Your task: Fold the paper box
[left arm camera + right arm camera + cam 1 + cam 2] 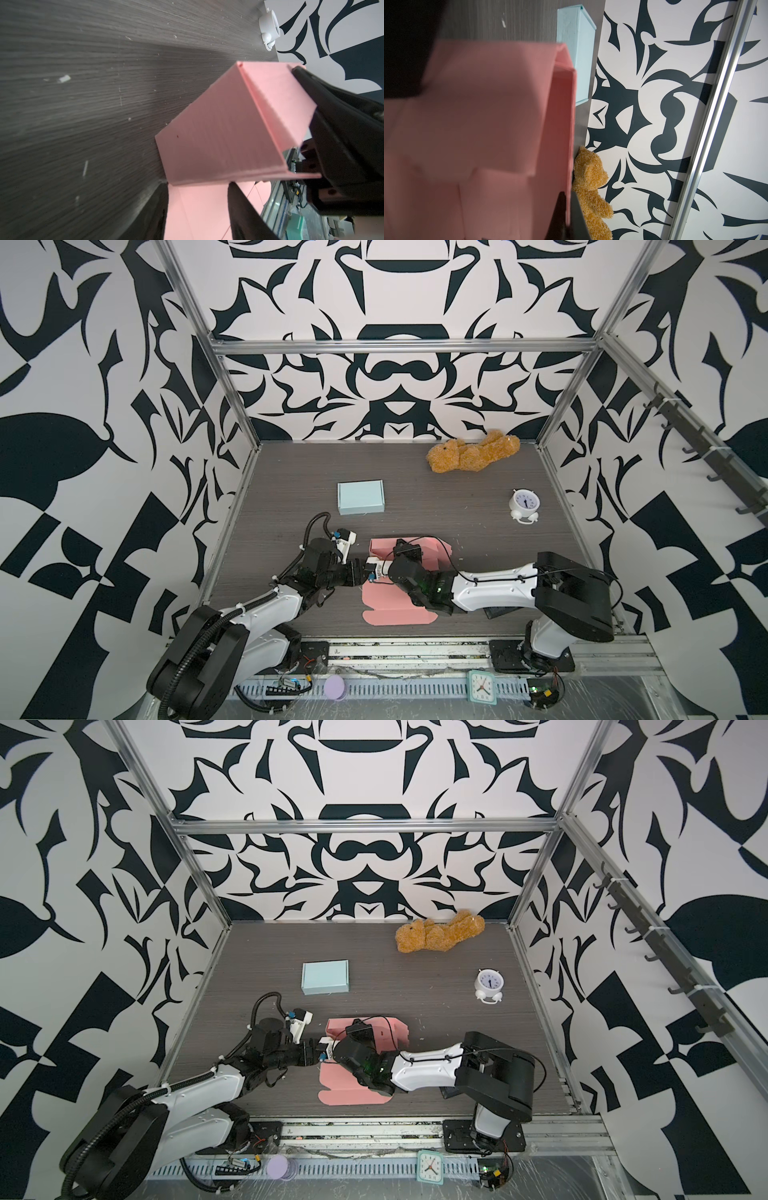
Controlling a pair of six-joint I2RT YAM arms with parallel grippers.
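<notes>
The paper box (390, 612) is laid on the worktop (436, 497), near its front edge. Taken from it, a closed box (360, 498) is found at eleven o'clock, a teddy bear (473, 456) at one o'clock by the back wall (399, 406), and an alarm clock (524, 506) at two o'clock. Before the worktop, on the slotted rail (415, 689), a square clock (482, 686) is set at five o'clock and a round disc (335, 688) at seven o'clock.

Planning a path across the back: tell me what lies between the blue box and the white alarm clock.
Nothing. Between the blue box and the alarm clock there is only bare table, as both top views show.
</notes>
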